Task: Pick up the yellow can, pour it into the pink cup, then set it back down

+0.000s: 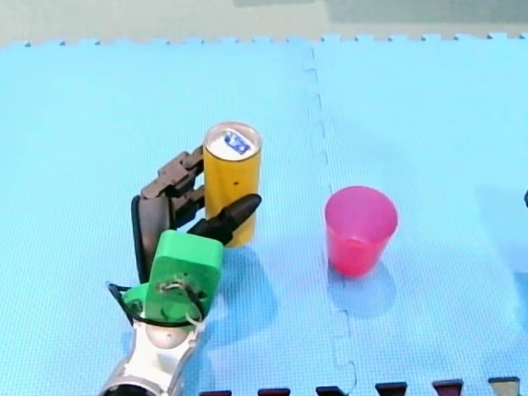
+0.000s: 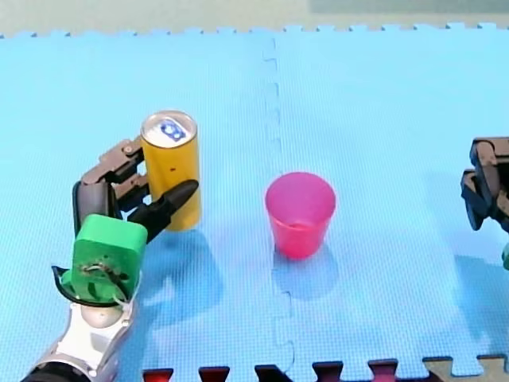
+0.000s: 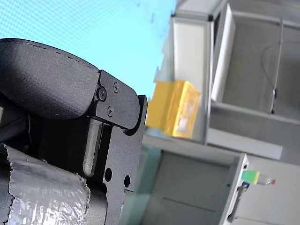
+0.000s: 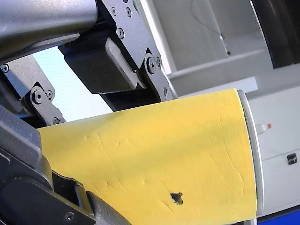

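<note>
Blue foam mat (image 1: 412, 124) of interlocking tiles lies under our two items, the can held clear of it. Item one: yellow can (image 1: 232, 186), upright, left of the mat's middle. Our left hand (image 1: 165, 214) grasps it, with fingers (image 1: 177, 173) pressed against its left side and thumb (image 1: 235, 213) across its front, low down. Item two: pink cup (image 1: 360, 231), upright, near the mat's middle, to the can's right and apart from it. Our right hand (image 2: 487, 185) sits at the mat's right edge; it is empty, but we cannot tell whether it is open or closed.
</note>
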You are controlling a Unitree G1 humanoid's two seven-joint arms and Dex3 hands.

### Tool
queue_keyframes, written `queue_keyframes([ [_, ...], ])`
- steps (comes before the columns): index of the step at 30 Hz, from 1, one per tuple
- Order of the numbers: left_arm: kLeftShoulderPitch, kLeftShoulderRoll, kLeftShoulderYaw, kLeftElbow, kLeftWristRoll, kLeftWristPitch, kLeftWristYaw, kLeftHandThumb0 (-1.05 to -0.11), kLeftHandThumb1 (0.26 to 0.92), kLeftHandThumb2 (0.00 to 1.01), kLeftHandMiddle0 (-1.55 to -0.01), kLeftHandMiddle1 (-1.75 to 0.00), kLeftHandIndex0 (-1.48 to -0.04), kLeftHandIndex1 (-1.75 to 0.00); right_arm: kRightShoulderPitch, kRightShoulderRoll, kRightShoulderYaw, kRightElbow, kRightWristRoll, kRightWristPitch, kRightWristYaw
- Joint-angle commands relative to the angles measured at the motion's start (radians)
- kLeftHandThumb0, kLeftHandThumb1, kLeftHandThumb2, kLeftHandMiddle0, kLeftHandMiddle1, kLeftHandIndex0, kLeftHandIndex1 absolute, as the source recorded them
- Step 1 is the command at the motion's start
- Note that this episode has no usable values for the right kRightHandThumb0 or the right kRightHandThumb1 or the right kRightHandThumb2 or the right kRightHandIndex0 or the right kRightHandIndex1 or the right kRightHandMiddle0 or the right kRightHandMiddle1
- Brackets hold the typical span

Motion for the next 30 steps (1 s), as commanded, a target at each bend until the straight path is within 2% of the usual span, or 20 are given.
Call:
queue_keyframes([
  [1, -0.005, 0.005, 0.013, 0.011, -0.006, -0.026, -0.005, -0.4, 0.821, 0.0, -1.32, -0.01, -1.2, 0.0, -0.002, -0.006, -0.002, 0.001, 0.004, 0.002, 0.001],
  [7, -0.009, 0.0, 0.036, 0.03, -0.013, -0.069, -0.019, -0.391, 0.818, 0.0, -1.34, -0.01, -1.2, 0.0, -0.005, -0.007, -0.004, 0.003, 0.004, 0.005, 0.003],
  [22, 0.014, -0.005, 0.026, 0.043, 0.062, -0.067, 0.073, -0.373, 0.811, 0.0, -1.34, -0.01, -1.2, 0.0, -0.007, -0.011, -0.013, 0.008, 0.016, 0.009, 0.021],
  [30, 0.009, -0.022, 0.033, 0.066, 0.049, -0.065, 0.06, -0.364, 0.809, 0.0, -1.34, 0.0, -1.2, 0.0, -0.009, -0.014, -0.018, 0.007, 0.023, 0.015, 0.031],
])
